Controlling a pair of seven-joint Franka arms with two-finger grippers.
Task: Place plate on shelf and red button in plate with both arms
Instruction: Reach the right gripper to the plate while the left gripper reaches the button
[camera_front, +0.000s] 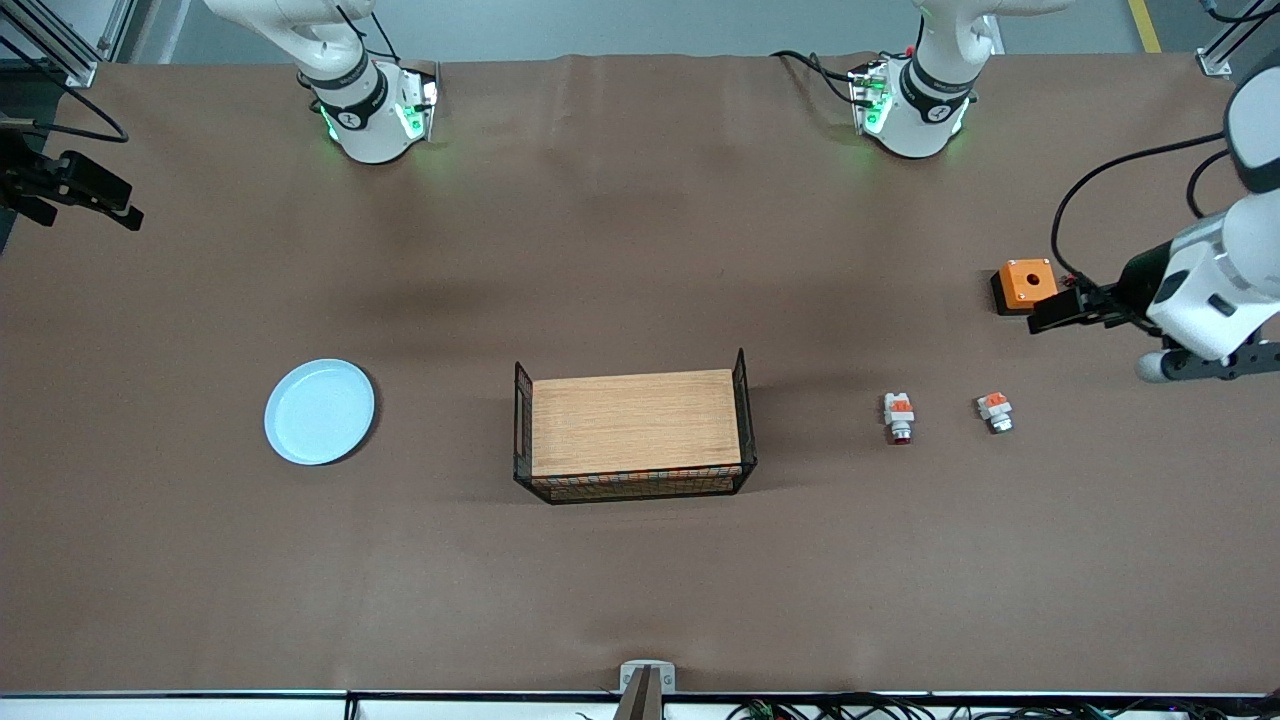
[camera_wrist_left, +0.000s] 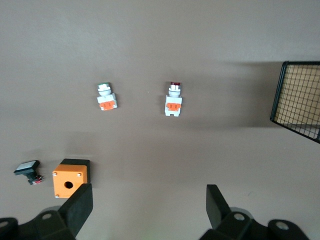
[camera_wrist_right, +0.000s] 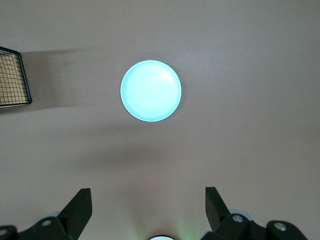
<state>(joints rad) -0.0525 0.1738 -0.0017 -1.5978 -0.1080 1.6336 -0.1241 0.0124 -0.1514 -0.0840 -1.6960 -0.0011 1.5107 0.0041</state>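
Observation:
The pale blue plate (camera_front: 320, 411) (camera_wrist_right: 151, 91) lies flat on the brown table toward the right arm's end. The red button (camera_front: 900, 416) (camera_wrist_left: 173, 99), white with an orange block and a dark red cap, lies toward the left arm's end. My left gripper (camera_front: 1045, 315) (camera_wrist_left: 148, 210) hangs open and empty over the table beside the orange box, apart from the red button. My right gripper (camera_front: 90, 205) (camera_wrist_right: 148, 210) hangs open and empty over the table's edge at the right arm's end, well away from the plate.
A black wire basket (camera_front: 745, 400) (camera_wrist_left: 298, 100) (camera_wrist_right: 12, 77) with a wooden board in it stands mid-table. A similar unit with a silver-grey tip (camera_front: 995, 411) (camera_wrist_left: 106, 97) lies beside the red button. The orange box with a hole (camera_front: 1027, 284) (camera_wrist_left: 70, 178) has a small black-and-white part (camera_wrist_left: 29, 171) beside it.

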